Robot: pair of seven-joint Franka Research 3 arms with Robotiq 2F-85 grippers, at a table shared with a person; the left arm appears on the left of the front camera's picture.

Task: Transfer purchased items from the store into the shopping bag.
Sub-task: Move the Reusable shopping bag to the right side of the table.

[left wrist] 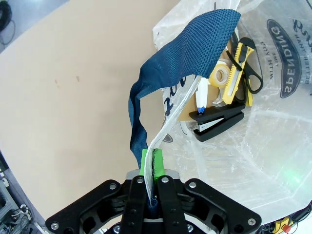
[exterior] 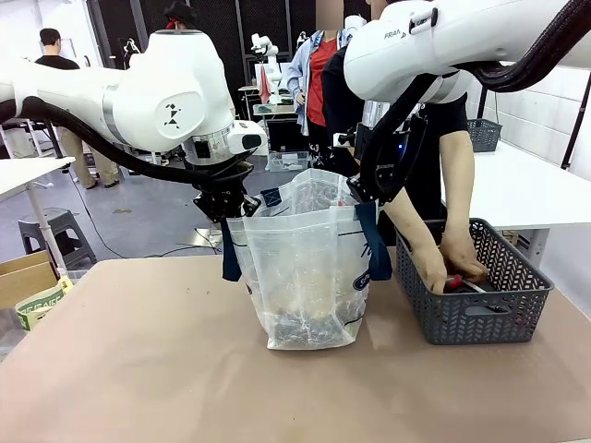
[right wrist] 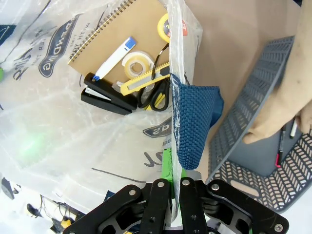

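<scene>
two robot arms hold a plastic bag (exterior: pixel 305 268) open on the table (exterior: pixel 138 369) while a person across it reaches both hands (exterior: pixel 448 263) into the grey basket (exterior: pixel 480 318) just beside it, on the robot's right. the left gripper (left wrist: pixel 150 161) is clenched on the bag's rim where a blue strap (left wrist: pixel 195 44) is sewn on, its green pads (left wrist: pixel 158 163) pinching the thin plastic between them. the right gripper (right wrist: pixel 171 163) is clamped the same way on the opposite rim, beside the other strap (right wrist: pixel 192 117). lifted and pulled apart like this, the two edges hold the mouth wide and the limp bag upright, seemingly so that the person can drop goods straight in without having to steady it

several things already lie at the bottom: a black stapler (left wrist: pixel 217 124), a roll of tape (left wrist: pixel 220 77), a yellow knife (left wrist: pixel 240 48), scissors (left wrist: pixel 253 78), a white pen (right wrist: pixel 113 57) and a brown spiral notebook (right wrist: pixel 117 34). in the basket the hands are at a thin piece with a red end (exterior: pixel 452 280) — whether it is gripped yet is hard to make out. judging by this, the transfer is partly done, with that piece likely next to cross over, and the arms serve simply as a stand — the handling is left to the person
</scene>
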